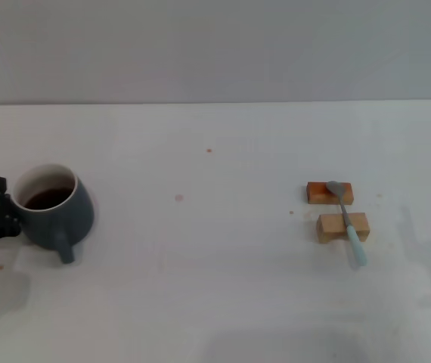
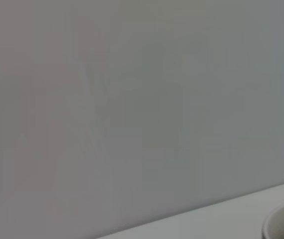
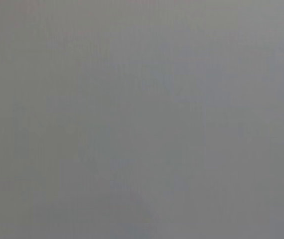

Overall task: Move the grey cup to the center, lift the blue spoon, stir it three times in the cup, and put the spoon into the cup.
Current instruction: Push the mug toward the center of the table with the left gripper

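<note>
A: Grey cup (image 1: 53,212) sat far left on the table (image 1: 215,302), dark liquid inside, handle pointing toward the robot. Why there?

B: Start spot, I'd guess. Left gripper (image 1: 0,215) was right beside it, touching or nearly so at the rim side. Fingers: couldn't tell if spread or closed, only a dark bulk showed at the pic's edge.

A: Blue spoon (image 1: 346,219)?

B: Well apart, right side, laid across two wooden blocks (image 1: 335,209), bowl on the far one, handle overhanging the near one. Prob propped up so fingers can get under the handle.

A: Right gripper?

B: Not seen in any view; its wrist cam showed only blank grey.

A: Room to move?

B: Plenty btw cup and blocks, centre bare apart from a few small specks. The cup stood near the left edge of view, so a slide rightward looked the safe way; liquid could slosh if jerked
</note>
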### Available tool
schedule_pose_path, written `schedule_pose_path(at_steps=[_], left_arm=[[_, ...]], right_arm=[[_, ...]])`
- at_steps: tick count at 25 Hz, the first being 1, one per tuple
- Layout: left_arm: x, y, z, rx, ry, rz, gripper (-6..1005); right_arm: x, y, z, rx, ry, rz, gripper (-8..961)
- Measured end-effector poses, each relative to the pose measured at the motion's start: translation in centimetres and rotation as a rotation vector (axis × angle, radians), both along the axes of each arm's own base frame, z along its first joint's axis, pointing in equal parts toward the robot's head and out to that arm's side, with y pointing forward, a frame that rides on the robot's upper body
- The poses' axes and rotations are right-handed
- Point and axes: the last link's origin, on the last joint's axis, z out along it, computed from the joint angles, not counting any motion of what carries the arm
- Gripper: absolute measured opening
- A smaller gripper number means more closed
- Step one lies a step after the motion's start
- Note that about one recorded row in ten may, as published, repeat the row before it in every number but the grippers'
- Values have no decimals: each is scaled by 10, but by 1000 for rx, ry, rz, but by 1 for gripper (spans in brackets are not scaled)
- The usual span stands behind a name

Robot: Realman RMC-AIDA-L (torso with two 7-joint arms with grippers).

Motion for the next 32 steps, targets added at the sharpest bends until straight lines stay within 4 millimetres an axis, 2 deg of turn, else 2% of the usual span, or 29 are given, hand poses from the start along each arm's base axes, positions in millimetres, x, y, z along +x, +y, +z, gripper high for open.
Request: schedule_pose_path(at_steps=[6, 13, 21, 32], left_arm=[[13, 3, -12, -45, -17, -50, -2], [15, 6, -15, -66, -5, -56, -2], [11, 20, -9, -87, 46, -30, -2], [28, 22, -27, -147, 46, -96, -2]], right_arm=[[0, 1, 0, 1, 0, 2, 681], [0, 1, 1, 2, -3, 2, 683], [2, 0, 1, 2, -3, -4, 683], [1, -1, 1, 1, -3, -2, 682]])
